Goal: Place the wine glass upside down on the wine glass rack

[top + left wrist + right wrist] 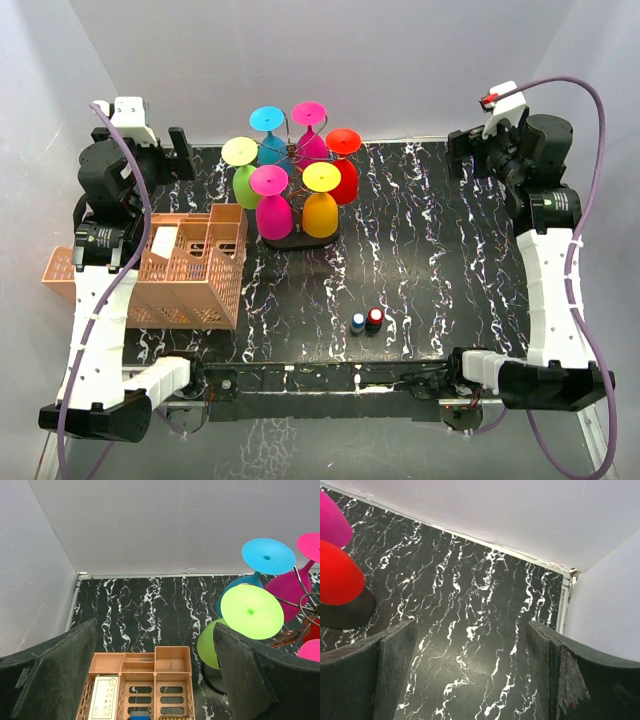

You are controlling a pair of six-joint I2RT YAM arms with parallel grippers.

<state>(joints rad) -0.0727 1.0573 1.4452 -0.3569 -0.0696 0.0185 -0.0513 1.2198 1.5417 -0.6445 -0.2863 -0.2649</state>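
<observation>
Since every wine glass in view hangs foot-up on the wine glass rack (296,241) at the back middle of the table (440,260), there is no loose glass left to pick up, so the task looks done or nearly done.

The left gripper (154,630) has its jaws wide apart and holds nothing. It is raised at the back left, above the orange crate (190,270). The right gripper (471,627) also has its jaws wide apart and empty, at the back right, well apart from the rack.

Risks:
- The glasses are crowded on a thin wire stand. A jaw reaching in could clip a foot disc and swing that glass off its scroll arm.
- The lime glass (239,151) is the one nearest the left jaws, so a careless sweep rightward would likely hit it first.
- The rack probably carries its weight high. A sideways push could slide or tip it, taking all the glasses with it.
- Whether any scroll arm is free can't be told from these views.

Counts:
- Rack: one.
- Glasses: six, namely lime, cyan glass (268,119), magenta glass (308,113), red glass (345,180), pink glass (273,215) and yellow glass (319,213).
- Crate: one.
- Small capped items near the front edge: two, the blue-topped item (357,323) and the red-topped item (375,318), just beside each other.
- Arms: two.
</observation>
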